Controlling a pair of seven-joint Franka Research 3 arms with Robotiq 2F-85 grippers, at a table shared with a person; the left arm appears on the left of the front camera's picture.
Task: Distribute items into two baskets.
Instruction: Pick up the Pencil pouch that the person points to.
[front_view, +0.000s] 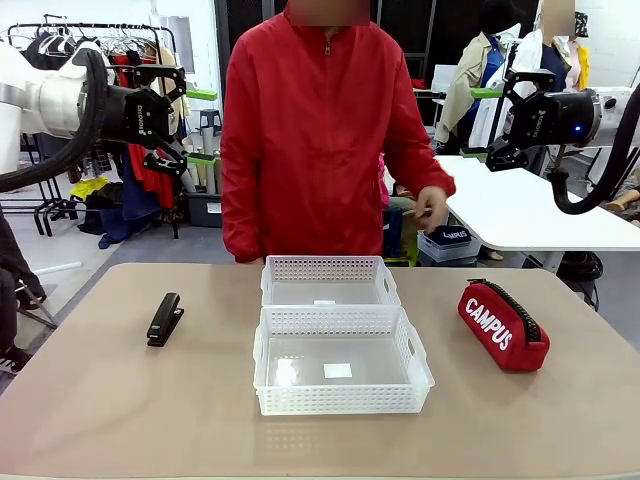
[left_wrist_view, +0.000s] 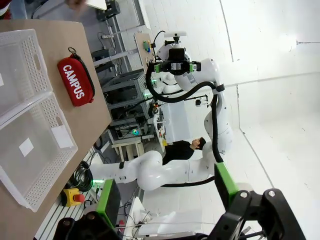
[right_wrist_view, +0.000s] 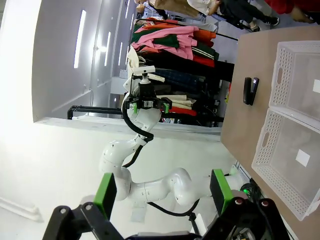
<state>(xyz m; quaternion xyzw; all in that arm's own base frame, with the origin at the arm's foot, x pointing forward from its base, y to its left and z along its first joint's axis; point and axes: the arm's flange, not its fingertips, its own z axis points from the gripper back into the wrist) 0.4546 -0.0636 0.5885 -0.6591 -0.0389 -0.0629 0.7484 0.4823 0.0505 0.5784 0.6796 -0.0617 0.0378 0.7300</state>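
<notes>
From the front, both arms hang high above the table (front_view: 120, 410), well clear of everything on it. The left gripper (front_view: 200, 127) sits up at the far left with its green-padded fingers spread wide and nothing between them. The right gripper (front_view: 488, 125) mirrors it at the far right, also spread and holding nothing. Two white baskets sit touching end to end at the table's middle: the near basket (front_view: 340, 400), the larger one, and the far basket (front_view: 330, 267) just behind it. The black stapler (front_view: 165, 319) lies on the table to the left of the baskets, apart from them. The red pouch (front_view: 503, 325) lettered CAMPUS lies to their right, near the right edge. A person (front_view: 320, 140) in a red jacket stands at the far side, one hand (front_view: 432, 208) held beside the hip.

In the left wrist view, the left gripper (left_wrist_view: 167, 195) has its fingers parted on open air. Beyond it the pouch (left_wrist_view: 75, 82) lies beside the near basket (left_wrist_view: 45, 175) and the far basket (left_wrist_view: 20, 60).

In the right wrist view, the right gripper (right_wrist_view: 162, 192) is likewise splayed. The stapler (right_wrist_view: 250, 90) lies on the bare tabletop, a little way from the baskets.
</notes>
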